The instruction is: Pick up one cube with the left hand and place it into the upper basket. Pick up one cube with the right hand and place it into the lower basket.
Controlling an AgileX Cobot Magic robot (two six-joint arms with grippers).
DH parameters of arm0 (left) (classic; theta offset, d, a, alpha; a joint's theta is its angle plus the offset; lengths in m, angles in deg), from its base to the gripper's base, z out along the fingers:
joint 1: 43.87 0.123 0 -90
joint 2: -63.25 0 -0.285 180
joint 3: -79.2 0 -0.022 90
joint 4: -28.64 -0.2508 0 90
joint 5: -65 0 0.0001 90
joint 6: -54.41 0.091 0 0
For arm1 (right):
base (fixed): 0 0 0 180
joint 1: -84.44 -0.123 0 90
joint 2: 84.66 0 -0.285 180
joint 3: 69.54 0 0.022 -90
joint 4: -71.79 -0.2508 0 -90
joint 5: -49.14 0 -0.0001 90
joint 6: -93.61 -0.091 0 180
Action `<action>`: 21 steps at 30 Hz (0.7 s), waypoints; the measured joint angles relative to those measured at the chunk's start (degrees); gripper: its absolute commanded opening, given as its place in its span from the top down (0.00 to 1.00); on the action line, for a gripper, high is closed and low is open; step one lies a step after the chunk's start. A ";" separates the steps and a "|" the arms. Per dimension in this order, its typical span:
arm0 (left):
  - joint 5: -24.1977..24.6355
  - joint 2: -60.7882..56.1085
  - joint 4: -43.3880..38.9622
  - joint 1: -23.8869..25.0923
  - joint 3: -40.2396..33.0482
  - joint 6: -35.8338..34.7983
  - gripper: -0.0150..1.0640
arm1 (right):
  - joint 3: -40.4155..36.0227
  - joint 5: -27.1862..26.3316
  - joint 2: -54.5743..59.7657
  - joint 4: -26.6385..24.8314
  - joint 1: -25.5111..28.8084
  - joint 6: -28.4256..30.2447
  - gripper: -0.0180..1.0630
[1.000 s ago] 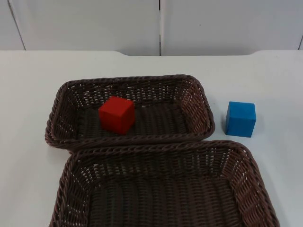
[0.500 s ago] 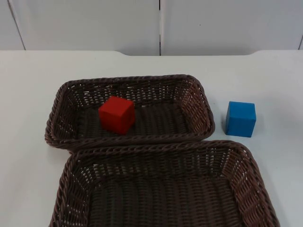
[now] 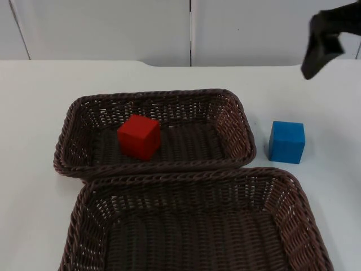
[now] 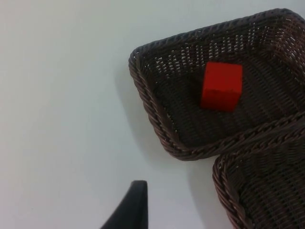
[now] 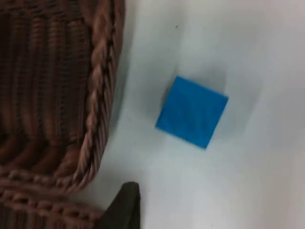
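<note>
Hovering high over the tabletop (image 3: 45, 101), the right pincer (image 3: 321, 45) hangs beyond the blue cube (image 3: 286, 141); its fingers' state is unclear. Red cube (image 3: 139, 136) sits inside the upper basket (image 3: 155, 97), whose rim borders the blue cube's left side.

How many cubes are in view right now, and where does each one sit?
2. The red cube lies inside the upper basket. The blue cube sits on the white table, right of that basket. None seems hidden.

No readable text, labels, brands or numbers on any object
</note>
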State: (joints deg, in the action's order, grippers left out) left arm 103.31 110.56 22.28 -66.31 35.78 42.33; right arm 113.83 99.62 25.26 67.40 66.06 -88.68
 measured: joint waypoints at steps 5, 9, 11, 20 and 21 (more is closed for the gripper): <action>0.00 0.00 0.00 0.00 0.00 0.00 0.08 | 5.20 -0.43 6.28 0.86 -0.41 -1.65 0.01; 0.00 0.00 0.00 0.00 0.00 0.00 0.08 | 6.06 -2.60 9.96 0.95 -0.41 -2.05 0.01; 0.00 0.00 0.00 0.00 0.00 0.00 0.08 | 6.06 -3.23 12.39 0.95 -0.41 -2.45 0.01; 0.12 0.00 0.00 0.00 0.00 0.00 0.08 | 6.06 -8.95 19.59 -1.40 -0.41 -0.42 0.01; 0.12 0.00 0.00 0.00 0.00 0.00 0.08 | 6.06 -10.02 20.16 -2.10 -0.41 -0.07 0.01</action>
State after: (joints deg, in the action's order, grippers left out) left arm 103.43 110.56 22.28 -66.31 35.78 42.33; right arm 119.89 89.60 45.41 65.30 65.65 -88.75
